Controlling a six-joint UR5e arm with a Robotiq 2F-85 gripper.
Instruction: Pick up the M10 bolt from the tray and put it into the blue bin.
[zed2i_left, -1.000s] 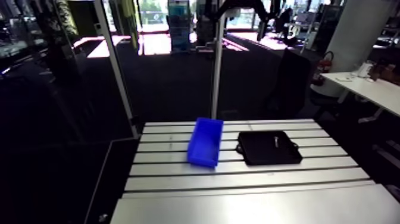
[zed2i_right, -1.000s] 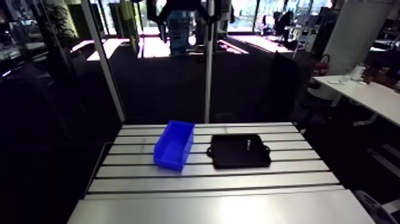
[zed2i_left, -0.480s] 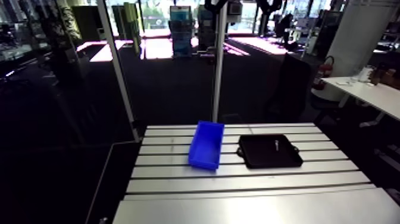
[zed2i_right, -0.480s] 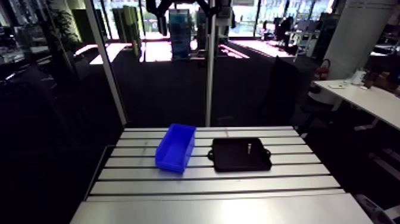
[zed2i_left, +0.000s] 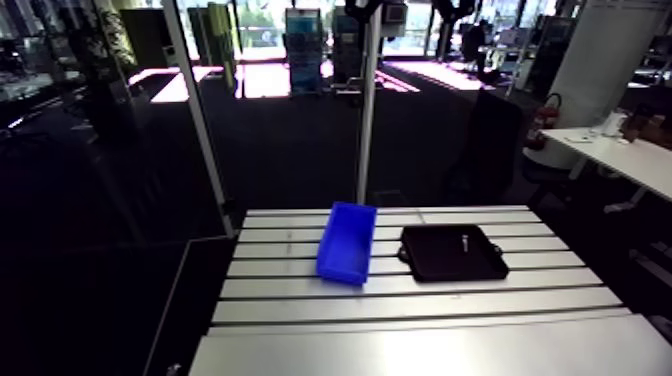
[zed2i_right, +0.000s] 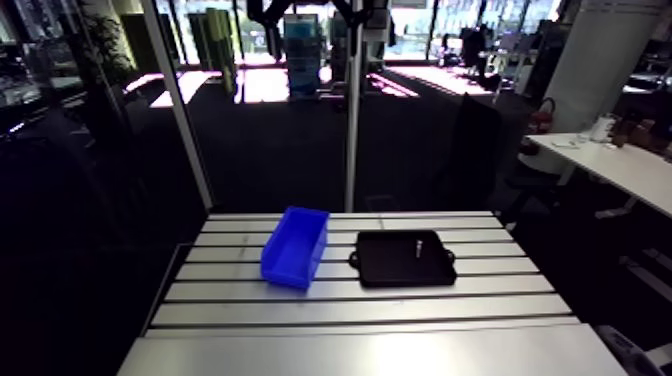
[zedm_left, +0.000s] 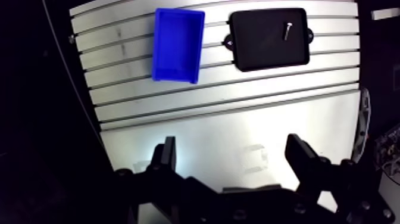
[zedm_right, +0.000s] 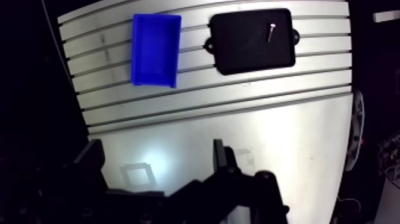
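Claw (zedm_left: 231, 146) status: in the wrist view I read both fingers spread wide, with nothing between them. The claw hangs over a bare stretch of the worktop (zedm_left: 238, 113), well apart from the tray (zedm_left: 256, 50). The tray is black and shallow, with a small lug at each short end, and it lies flat on the slotted worktop. M10 bolt (zedm_left: 287, 31) position: on the tray floor, in the half of the tray away from the blue bin (zedm_left: 177, 44). The blue bin stands near the tray, open side up, not touching it.
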